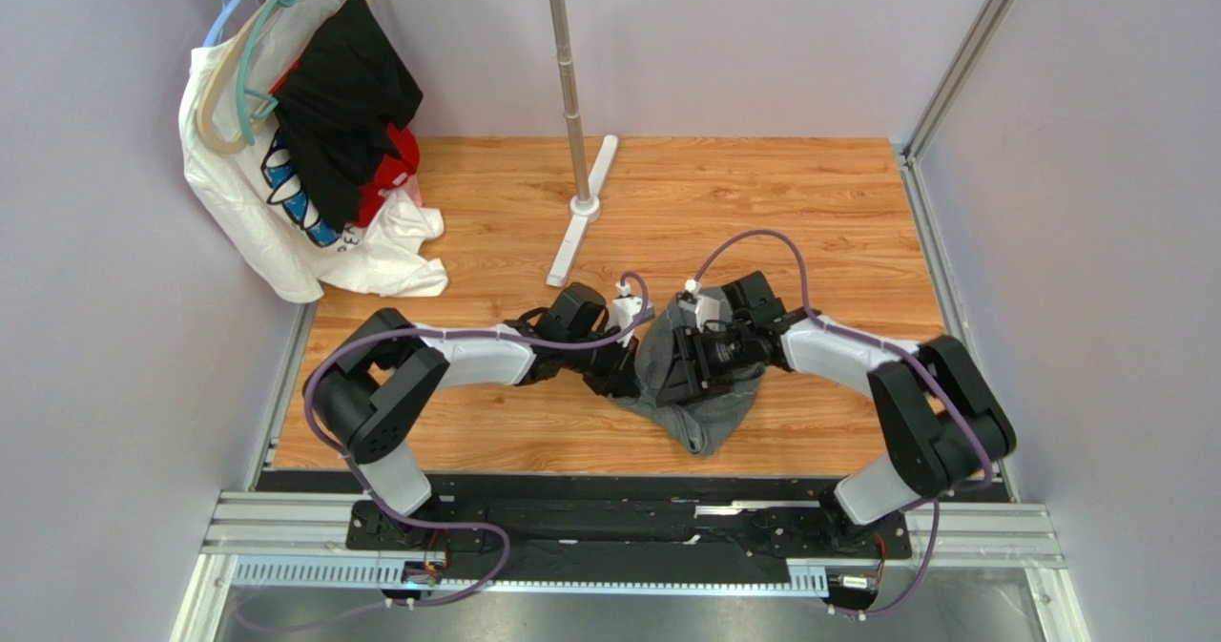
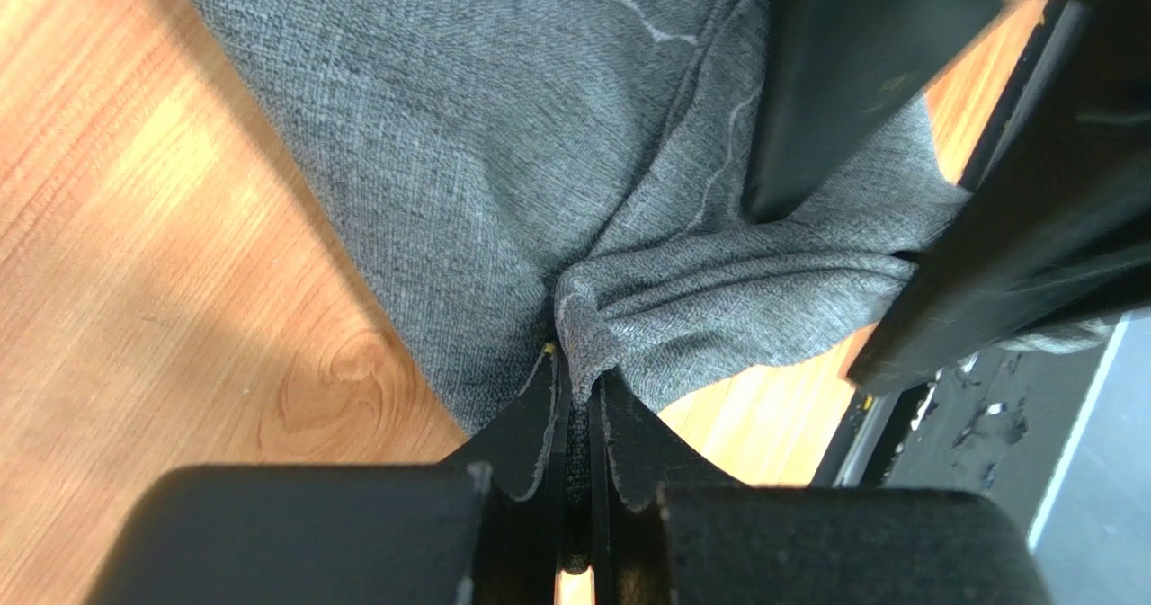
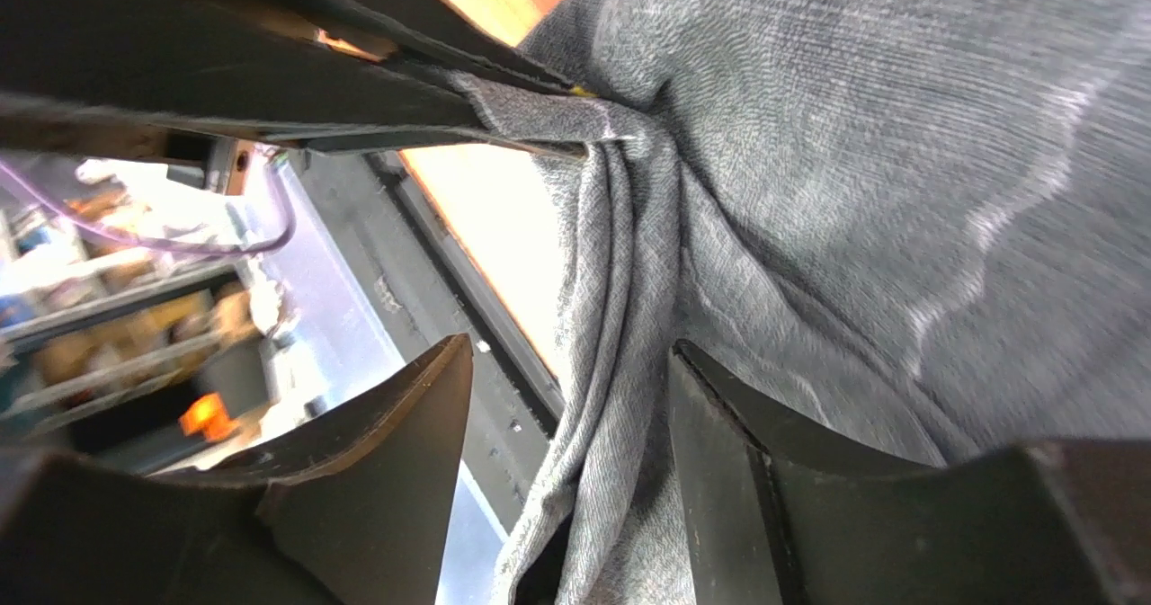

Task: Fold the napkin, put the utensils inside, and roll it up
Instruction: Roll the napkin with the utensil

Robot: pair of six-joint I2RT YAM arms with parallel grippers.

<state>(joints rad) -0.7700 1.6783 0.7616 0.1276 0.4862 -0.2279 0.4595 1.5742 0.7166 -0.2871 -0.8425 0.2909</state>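
Napkin (image 1: 695,406), one, dark grey, bunched into a crumpled, roughly wedge-shaped mass on the wooden table (image 1: 803,213). It sits a little right of the middle and nearer the near edge than the far one. Its long axis runs from far to near: the broad part sits between the two claws, and the narrow tail points toward the near edge, lying over the wood.

Left claw (image 1: 626,366), closed, pinches a small fold at the cloth's left side. The left wrist view shows its two fingers (image 2: 534,430) pressed together, with grey fabric squeezed up between them and creases spreading from the pinch. A pale stitched line (image 2: 635,5) crosses the cloth in that view.

Right claw (image 3: 568,362), jaws standing apart, straddles a hanging rope of gathered cloth. The fabric lies against one finger (image 3: 730,470) and is clear of the other, so nothing is clamped. Both claws meet at the same gathered ridge, tips just beside each other.

Count: two arms, two claws, one napkin.

Elsewhere, one metal pole (image 1: 569,84) stands on a white foot at the middle of the far edge. A bundle of white, black and red clothes (image 1: 337,113) hangs on hangers at the far left corner.
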